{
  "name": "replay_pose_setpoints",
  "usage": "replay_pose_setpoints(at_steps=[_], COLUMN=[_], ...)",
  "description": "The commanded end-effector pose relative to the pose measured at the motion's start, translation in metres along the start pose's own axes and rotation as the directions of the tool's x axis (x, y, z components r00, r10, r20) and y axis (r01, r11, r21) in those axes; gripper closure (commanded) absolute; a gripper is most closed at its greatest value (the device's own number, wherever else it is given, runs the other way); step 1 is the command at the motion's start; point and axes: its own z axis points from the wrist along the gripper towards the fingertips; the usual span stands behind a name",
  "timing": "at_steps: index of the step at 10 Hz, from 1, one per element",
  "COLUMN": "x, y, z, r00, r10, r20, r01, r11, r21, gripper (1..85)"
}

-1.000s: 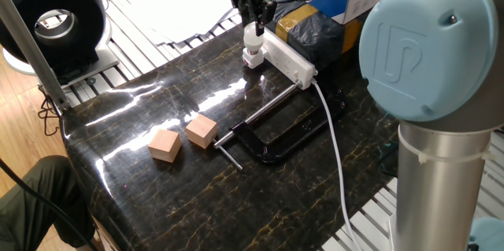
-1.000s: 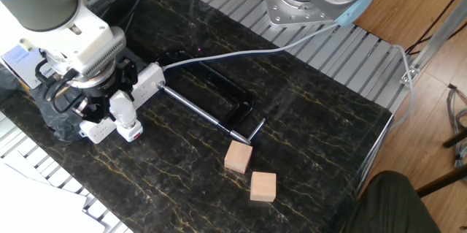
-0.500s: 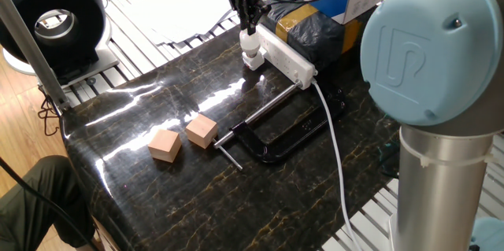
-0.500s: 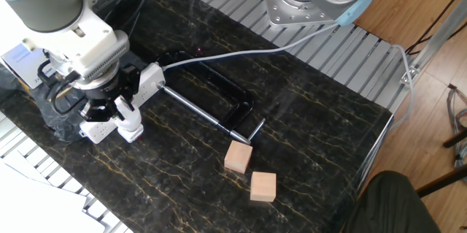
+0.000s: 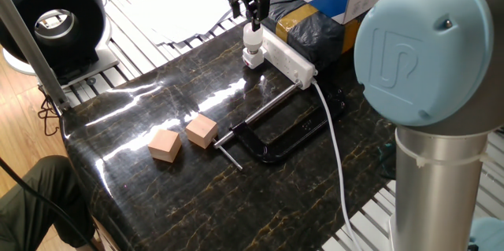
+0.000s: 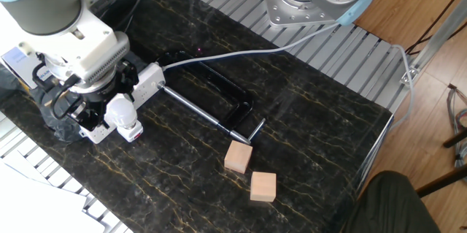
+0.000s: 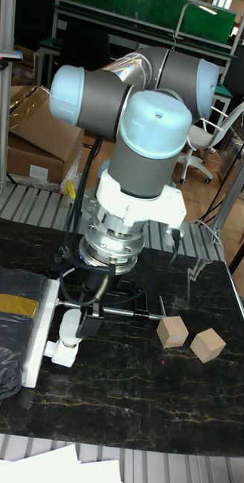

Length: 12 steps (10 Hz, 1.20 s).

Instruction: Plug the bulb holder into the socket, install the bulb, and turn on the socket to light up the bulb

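The white socket (image 5: 288,57) lies at the table's far edge, its cable (image 5: 335,153) trailing toward the front. The bulb holder (image 5: 252,59) sits plugged in toward its far end. The white bulb (image 5: 252,38) stands upright in the holder. My gripper (image 5: 247,13) hangs just above and slightly left of the bulb, open, its fingers apart and off the glass. From the other side the bulb (image 6: 120,109) and holder (image 6: 131,132) show beside the dark fingers. In the tall view the bulb (image 7: 69,325) sits under my wrist.
Two tan wooden cubes (image 5: 164,145) (image 5: 201,131) lie mid-table. A black clamp (image 5: 277,139) rests beside the socket's cable. A black bag with yellow tape (image 5: 309,32) sits behind the socket. The arm's base column (image 5: 437,172) stands at the right.
The gripper was closed around the bulb a second ago. It has let go, risen, and shifted slightly left. The bulb stays in the holder.
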Motion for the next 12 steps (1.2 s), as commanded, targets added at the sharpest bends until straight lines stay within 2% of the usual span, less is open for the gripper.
replay_pose_setpoints(at_steps=[1, 4, 12], x=[-0.003, 0.011, 0.007], y=[0.005, 0.017, 0.012], z=[0.004, 0.011, 0.024], r00=[1.0, 1.0, 1.0], r10=[-0.013, -0.011, -0.013], r20=[0.014, -0.012, 0.01], r01=[0.013, 0.011, 0.013], r11=[1.0, 1.0, 1.0], r21=[-0.01, -0.015, 0.002], gripper=[19.3, 19.3, 19.3])
